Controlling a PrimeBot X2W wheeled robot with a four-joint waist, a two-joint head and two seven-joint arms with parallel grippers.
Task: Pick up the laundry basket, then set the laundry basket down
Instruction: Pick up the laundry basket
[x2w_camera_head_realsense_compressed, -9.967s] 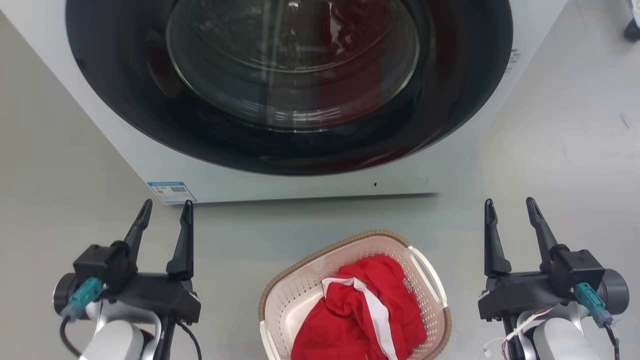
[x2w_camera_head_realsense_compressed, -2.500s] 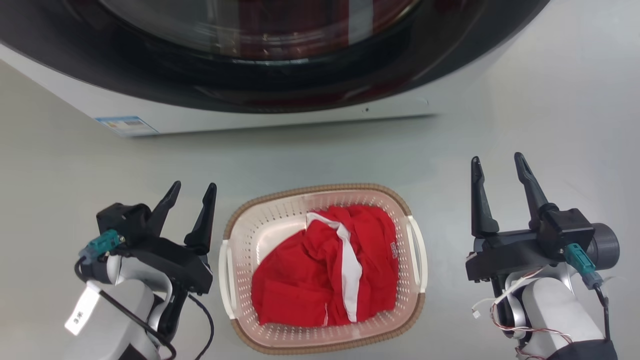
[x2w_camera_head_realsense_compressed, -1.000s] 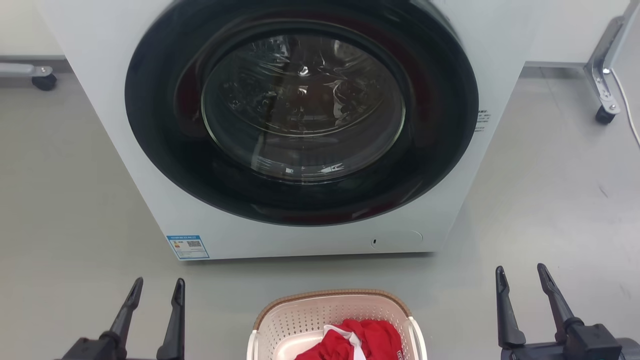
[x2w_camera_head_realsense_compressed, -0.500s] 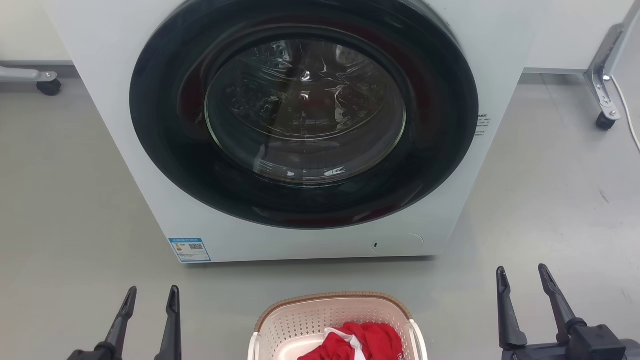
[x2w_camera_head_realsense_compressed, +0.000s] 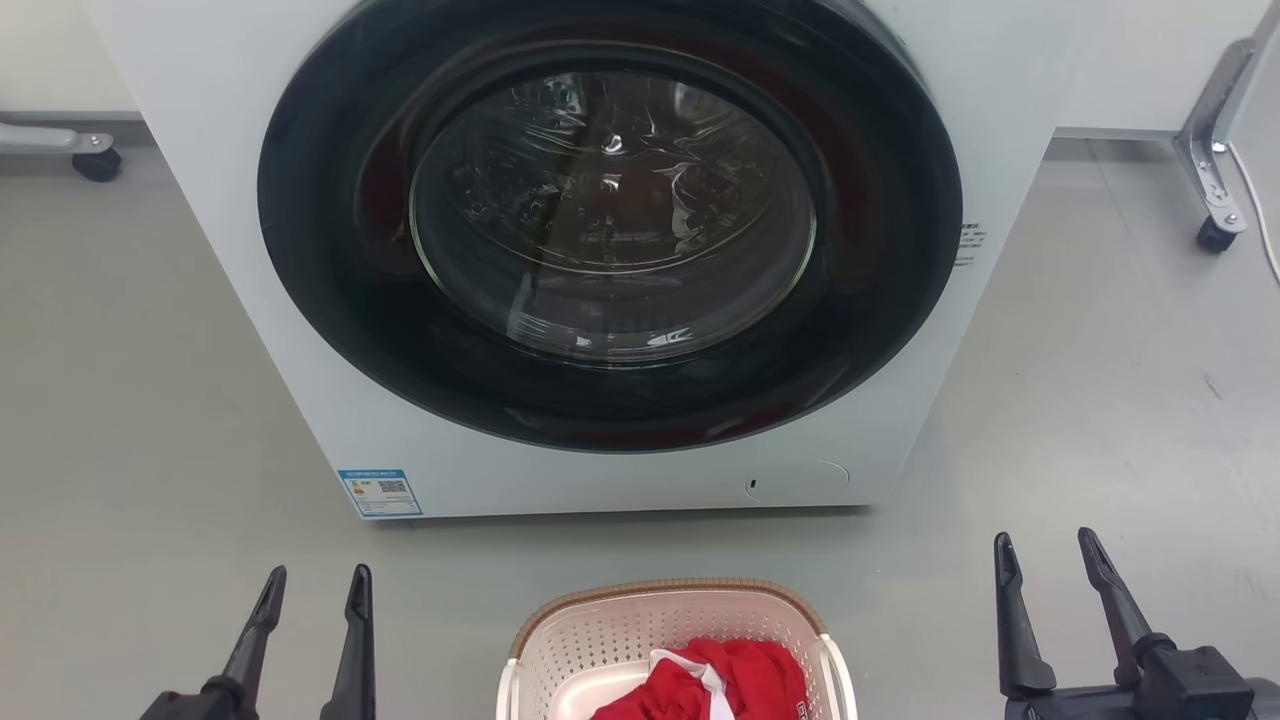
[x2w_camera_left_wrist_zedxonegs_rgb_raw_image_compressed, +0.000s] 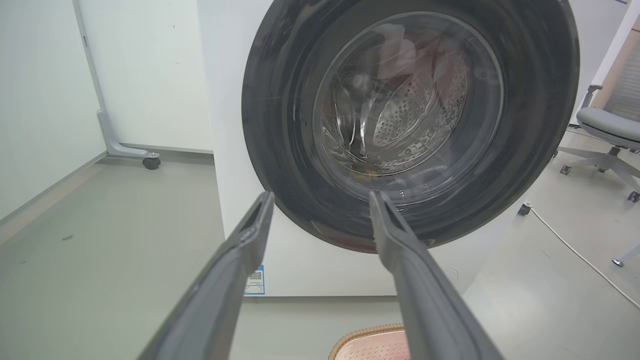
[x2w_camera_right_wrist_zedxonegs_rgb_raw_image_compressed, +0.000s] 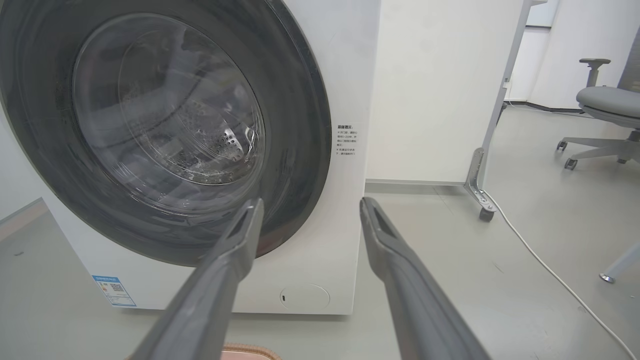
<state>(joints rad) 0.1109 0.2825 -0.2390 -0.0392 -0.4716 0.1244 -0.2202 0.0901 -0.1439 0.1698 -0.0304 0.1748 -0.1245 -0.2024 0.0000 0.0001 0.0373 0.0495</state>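
laundry basket (x2w_camera_head_realsense_compressed: 600, 640) on floor, midway between my left gripper (x2w_camera_head_realsense_compressed: 319, 572) and right gripper (x2w_camera_head_realsense_compressed: 1045, 537); both jaws spread, empty. flanking stance, i judge, readies two-sided lift.

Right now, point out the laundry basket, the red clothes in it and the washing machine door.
laundry basket (x2w_camera_head_realsense_compressed: 660, 620): head view, perforated far wall.
red clothes (x2w_camera_head_realsense_compressed: 760, 680): head view, middle of the heap.
washing machine door (x2w_camera_head_realsense_compressed: 610, 210): head view, centre of the glass.

Long, dark, tapering fingers (x2w_camera_head_realsense_compressed: 1012, 620) on left gripper (x2w_camera_head_realsense_compressed: 318, 578) and right gripper (x2w_camera_head_realsense_compressed: 1045, 542), narrowing to pointed tips. Boxy black mount (x2w_camera_head_realsense_compressed: 1195, 682) behind right gripper's fingers.
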